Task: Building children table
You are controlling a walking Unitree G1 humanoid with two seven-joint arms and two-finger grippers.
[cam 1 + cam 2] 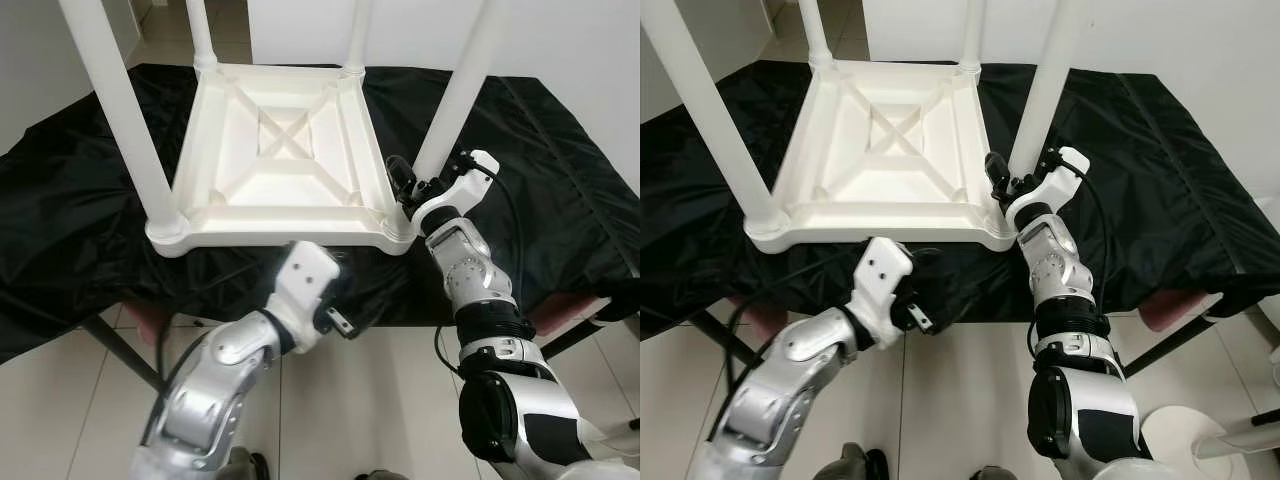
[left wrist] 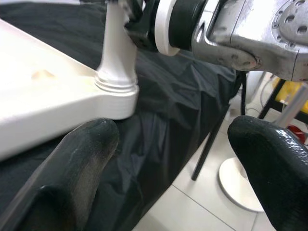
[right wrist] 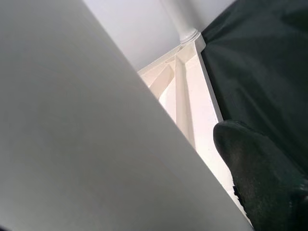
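A white plastic children's table (image 1: 280,232) lies upside down on a black cloth (image 1: 560,180), with its legs standing upward. My right gripper (image 1: 418,188) is at the near right corner, shut on the lower part of the near right leg (image 1: 455,90). The right wrist view has that leg (image 3: 72,125) pressed close beside one black finger (image 3: 260,178). My left gripper (image 1: 340,318) hovers above the cloth near its front edge, just in front of the table's near rim. Its fingers (image 2: 82,154) are open with nothing between them, pointing toward the near right leg's socket (image 2: 115,91).
The cloth covers a work table with dark metal legs (image 1: 120,350) over a pale tiled floor. A white round stand base (image 1: 1180,440) sits on the floor at the right. A pink object (image 1: 1165,310) shows under the cloth's right edge. A white wall is behind.
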